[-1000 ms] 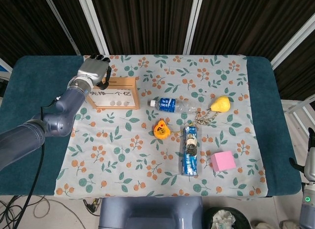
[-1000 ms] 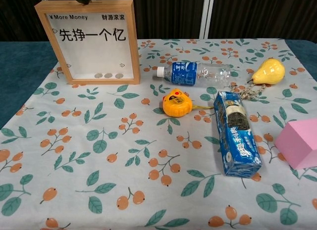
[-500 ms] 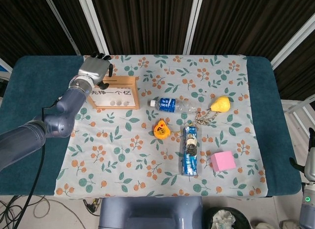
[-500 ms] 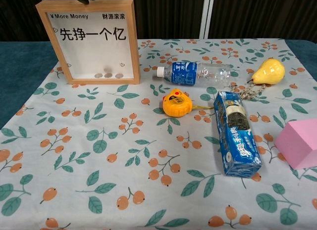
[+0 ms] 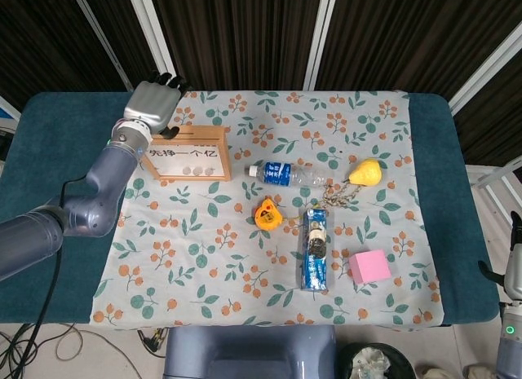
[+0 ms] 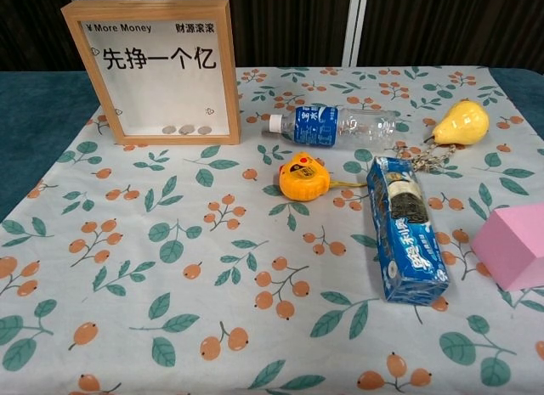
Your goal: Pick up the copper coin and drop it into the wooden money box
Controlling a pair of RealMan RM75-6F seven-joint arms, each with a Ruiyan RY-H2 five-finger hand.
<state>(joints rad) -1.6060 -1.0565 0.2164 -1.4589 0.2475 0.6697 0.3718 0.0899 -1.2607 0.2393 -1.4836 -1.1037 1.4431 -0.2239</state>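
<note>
Reading "More Money" on your wooden money box (image 6: 155,70), only the head view shows your left hand (image 5: 152,104) above it, fingers curled, grasp unclear.

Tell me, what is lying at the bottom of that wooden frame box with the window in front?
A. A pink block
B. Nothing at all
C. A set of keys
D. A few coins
D: through the window of the wooden money box the chest view shows a few small round coins resting in a row along the bottom edge, while the pink block sits far off on the tablecloth.
</note>
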